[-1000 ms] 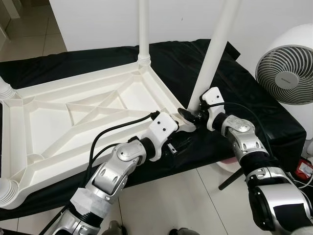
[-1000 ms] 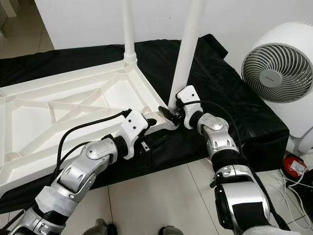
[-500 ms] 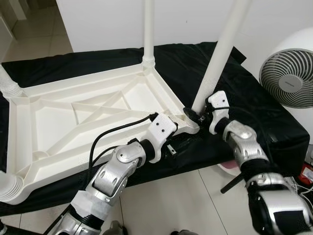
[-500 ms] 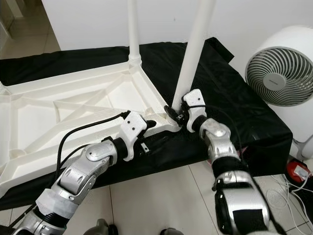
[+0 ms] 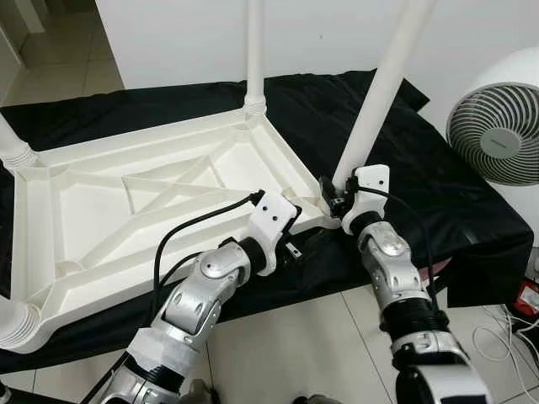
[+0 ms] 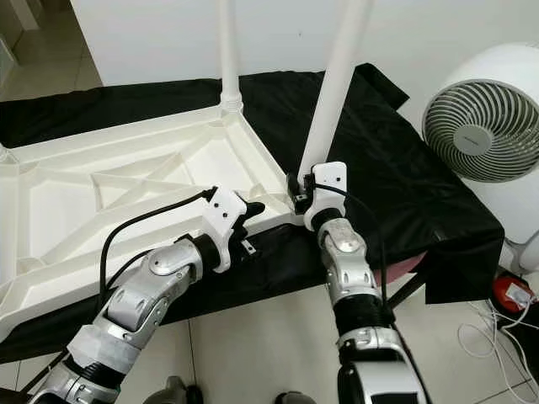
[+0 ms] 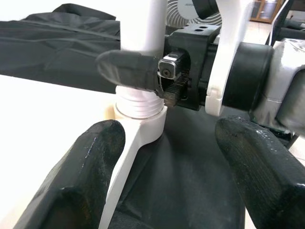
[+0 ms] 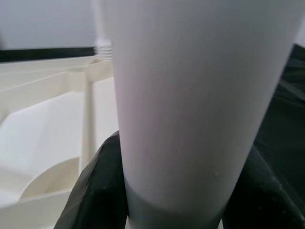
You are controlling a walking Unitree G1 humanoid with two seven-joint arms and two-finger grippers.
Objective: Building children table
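Note:
The white children's table top [image 5: 143,198] lies upside down on a black cloth. A long white table leg [image 5: 381,93] stands slanted in the near right corner socket [image 7: 140,107]. My right gripper [image 5: 330,192] is shut on that leg at its base; the leg [image 8: 190,95] sits between my two black fingers [image 8: 97,191]. My left gripper [image 5: 291,234] is open at the same corner, one finger [image 7: 95,171] on each side of the table's rim, just short of the socket. Another leg [image 5: 255,50] stands upright in the far corner.
Leg stubs rise at the two left corners [image 5: 13,147]. A white fan [image 5: 501,126] stands at the right, close to my right arm. The black cloth [image 5: 455,202] hangs over the platform's edge. Tiled floor [image 5: 286,345] lies in front, with cables and a red object [image 5: 527,296] at the right.
My right forearm has swung left and now stands more upright beneath the leg's base, its grip still on the leg. The left gripper has drawn back slightly along the rim.

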